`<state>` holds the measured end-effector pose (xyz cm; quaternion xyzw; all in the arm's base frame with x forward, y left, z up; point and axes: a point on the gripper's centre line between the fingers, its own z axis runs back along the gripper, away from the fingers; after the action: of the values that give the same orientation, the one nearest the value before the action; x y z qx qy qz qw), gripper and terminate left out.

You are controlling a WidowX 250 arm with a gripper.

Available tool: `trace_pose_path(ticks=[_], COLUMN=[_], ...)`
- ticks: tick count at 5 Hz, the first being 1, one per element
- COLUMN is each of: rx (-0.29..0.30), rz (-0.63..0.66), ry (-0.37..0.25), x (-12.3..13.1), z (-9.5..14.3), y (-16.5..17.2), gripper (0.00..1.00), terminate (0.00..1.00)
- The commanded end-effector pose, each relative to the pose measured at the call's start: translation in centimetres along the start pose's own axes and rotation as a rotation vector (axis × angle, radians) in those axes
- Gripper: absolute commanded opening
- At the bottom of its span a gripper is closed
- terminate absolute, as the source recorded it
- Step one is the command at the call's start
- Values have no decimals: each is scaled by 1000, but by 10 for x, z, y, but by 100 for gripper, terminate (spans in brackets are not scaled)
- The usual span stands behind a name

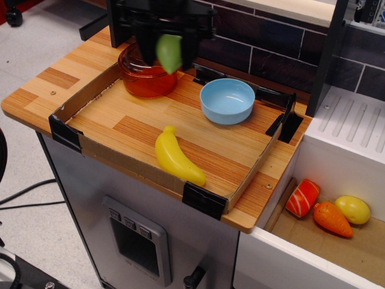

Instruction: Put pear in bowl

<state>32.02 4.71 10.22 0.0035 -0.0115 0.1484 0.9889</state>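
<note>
Hanging above the back of a wooden tray, black gripper closed on a small light-green pear, held clear of the surface between dark fingers. Pear slightly blurred, in front of an orange see-through pot at the tray's back left. Light-blue bowl down and to the right of the pear, near the tray's back right, nothing visible inside it. Yellow banana lying near the tray's front edge, well apart from the bowl. Black clips at the tray's corners. Dark tiled wall behind. Lower compartment at far right holding an orange-and-white piece, a carrot and a yellow lemon-like toy, close together.
</note>
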Motion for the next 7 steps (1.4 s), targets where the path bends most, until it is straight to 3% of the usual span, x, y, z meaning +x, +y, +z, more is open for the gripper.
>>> trace_pose_path(ticks=[1, 3, 4, 7], rx=[-22, 17, 36, -30], rz=[22, 2, 4, 5], ry=[-66, -94, -85, -123], x=[26, 41, 44, 45], z=[1, -24, -28, 20], y=[-38, -52, -51, -42], gripper=[0, 0, 100, 100], terminate=[0, 0, 0, 0])
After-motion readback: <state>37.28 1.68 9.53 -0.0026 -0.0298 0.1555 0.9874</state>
